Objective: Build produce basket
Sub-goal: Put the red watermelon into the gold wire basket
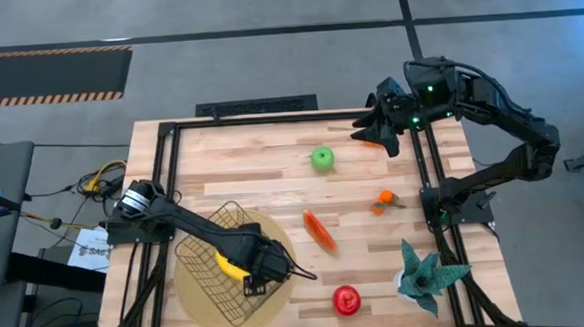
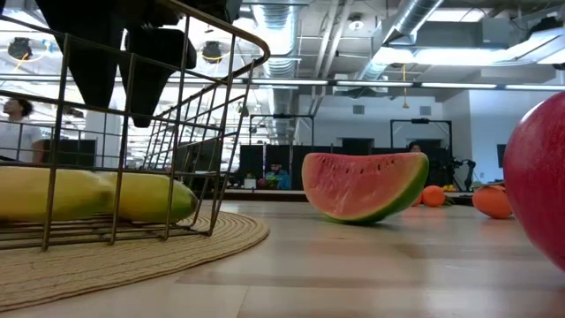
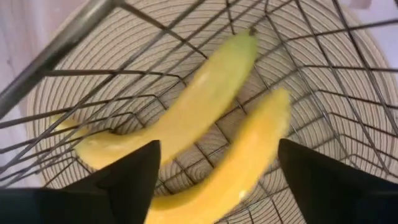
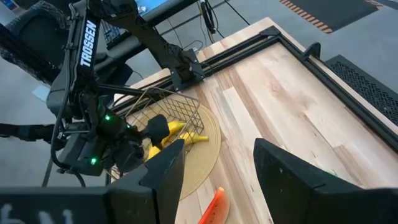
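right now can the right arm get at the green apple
Probably yes. The right gripper hovers with fingers apart near the table's far edge, and the green apple sits just beside it on bare wood with nothing between them.

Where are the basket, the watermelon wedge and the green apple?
basket [image 1: 198, 250]: high view, its left wire wall.
watermelon wedge [image 2: 364, 185]: low view, middle of its red cut face.
green apple [image 1: 322, 159]: high view, centre of its top.

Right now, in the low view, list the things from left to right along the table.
Dark wire mesh basket holding yellow bananas on the round tan woven mat → red watermelon-like wedge slice with green rind → small orange fruits → large shiny red round fruit.
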Action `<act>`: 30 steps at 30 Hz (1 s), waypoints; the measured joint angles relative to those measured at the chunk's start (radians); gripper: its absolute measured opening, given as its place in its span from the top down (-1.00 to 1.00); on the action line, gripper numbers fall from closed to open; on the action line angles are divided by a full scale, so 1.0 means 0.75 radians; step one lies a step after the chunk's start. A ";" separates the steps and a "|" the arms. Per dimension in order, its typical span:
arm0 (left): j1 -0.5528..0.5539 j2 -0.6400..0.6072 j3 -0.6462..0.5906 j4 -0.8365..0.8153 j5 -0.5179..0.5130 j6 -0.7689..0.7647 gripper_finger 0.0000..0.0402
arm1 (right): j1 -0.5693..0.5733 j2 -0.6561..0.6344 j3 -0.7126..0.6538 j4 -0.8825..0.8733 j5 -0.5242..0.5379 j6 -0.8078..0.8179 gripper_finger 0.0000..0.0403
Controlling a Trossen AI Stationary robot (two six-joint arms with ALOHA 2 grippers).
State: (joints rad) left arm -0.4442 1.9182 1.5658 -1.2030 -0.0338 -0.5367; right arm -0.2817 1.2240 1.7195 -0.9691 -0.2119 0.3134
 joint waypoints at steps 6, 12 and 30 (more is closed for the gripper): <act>-0.001 -0.001 0.055 -0.042 -0.047 -0.075 -0.66 | 0.034 0.000 0.000 -0.152 0.001 0.050 -0.04; -0.010 -0.003 0.255 -0.240 -0.230 -0.077 -0.58 | 0.224 0.053 0.000 -0.392 0.101 0.198 0.00; -0.003 -0.288 0.425 -0.497 -0.510 0.124 -0.55 | 0.804 0.648 -0.001 -0.438 0.514 0.847 -0.02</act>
State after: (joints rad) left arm -0.4464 1.7023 1.8845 -1.5761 -0.4161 -0.4439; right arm 0.3210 1.7103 1.7187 -1.2980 0.1733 0.9486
